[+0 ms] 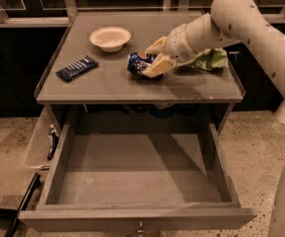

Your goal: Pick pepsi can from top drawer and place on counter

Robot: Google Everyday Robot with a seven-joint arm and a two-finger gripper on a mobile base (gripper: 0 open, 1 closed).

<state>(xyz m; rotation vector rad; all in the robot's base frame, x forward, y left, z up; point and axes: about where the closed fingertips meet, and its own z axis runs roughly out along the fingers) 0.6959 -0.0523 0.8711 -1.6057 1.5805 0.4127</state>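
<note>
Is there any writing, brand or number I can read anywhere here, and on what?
Pepsi can, at the gripper on the counter: logo colours only, no letters legible.
Blue wrapper: print too blurred to read.
Nothing else shows text.
</note>
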